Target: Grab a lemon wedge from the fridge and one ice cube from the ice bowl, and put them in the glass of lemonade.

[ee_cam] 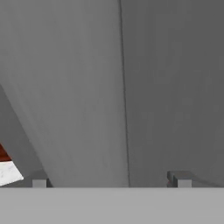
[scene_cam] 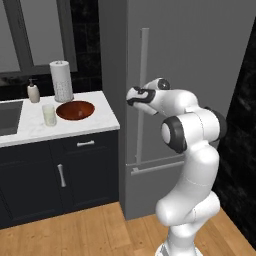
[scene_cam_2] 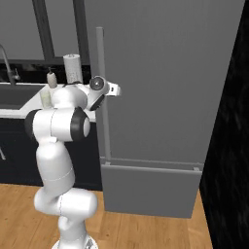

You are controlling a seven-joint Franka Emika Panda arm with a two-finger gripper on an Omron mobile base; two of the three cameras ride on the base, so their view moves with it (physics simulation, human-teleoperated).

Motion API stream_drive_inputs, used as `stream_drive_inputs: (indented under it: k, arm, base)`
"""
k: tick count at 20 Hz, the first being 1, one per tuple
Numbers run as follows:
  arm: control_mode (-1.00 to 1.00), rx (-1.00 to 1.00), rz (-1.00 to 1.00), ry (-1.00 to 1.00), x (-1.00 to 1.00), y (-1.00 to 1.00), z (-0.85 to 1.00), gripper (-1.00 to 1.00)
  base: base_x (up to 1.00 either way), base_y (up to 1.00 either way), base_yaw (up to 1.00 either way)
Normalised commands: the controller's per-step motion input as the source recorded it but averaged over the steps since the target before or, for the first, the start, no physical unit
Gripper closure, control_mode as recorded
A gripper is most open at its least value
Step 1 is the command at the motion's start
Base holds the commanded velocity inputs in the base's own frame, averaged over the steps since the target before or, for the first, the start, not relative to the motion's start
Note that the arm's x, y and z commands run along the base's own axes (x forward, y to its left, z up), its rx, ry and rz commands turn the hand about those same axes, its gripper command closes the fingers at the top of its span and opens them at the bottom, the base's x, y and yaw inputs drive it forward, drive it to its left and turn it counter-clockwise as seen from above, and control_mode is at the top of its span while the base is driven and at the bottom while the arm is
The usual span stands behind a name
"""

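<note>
I hold the gripper (ee_cam: pixel 109 181) spread wide just beside the fridge (scene_cam: pixel 200 60) handle (scene_cam: pixel 144 75), ready to pull the shut door.

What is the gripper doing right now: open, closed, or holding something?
Gripper: open and empty, right up against the closed fridge door, near its handle.

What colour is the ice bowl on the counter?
Glossy reddish-brown ice bowl; clearest in the left base view.
</note>
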Motion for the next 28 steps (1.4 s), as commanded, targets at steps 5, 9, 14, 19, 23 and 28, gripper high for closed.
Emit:
stream_drive_inputs:
  k: [5,9,14,19,23,28]
  arm:
    - [-1.00,0.00,0.00,0.00,0.58,0.00,-0.21,1.00]
    - [-1.00,0.00,0.00,0.12,0.26,0.00,0.01,1.00]
    - [-1.00,0.00,0.00,0.21,-0.60,-0.11,0.31,1.00]
    - [-1.00,0.00,-0.02,0.18,-1.00,-0.35,0.42,1.00]
    - [-1.00,0.00,-0.02,0.04,-1.00,-0.56,0.40,1.00]
    - [-1.00,0.00,-0.01,0.03,-1.00,-0.68,0.38,1.00]
  base:
    - [0.00,0.00,0.00]
    - [0.00,0.00,0.00]
    - [0.00,0.00,0.00]
    - [0.00,0.00,0.00]
    - [0.00,0.00,0.00]
    - [0.00,0.00,0.00]
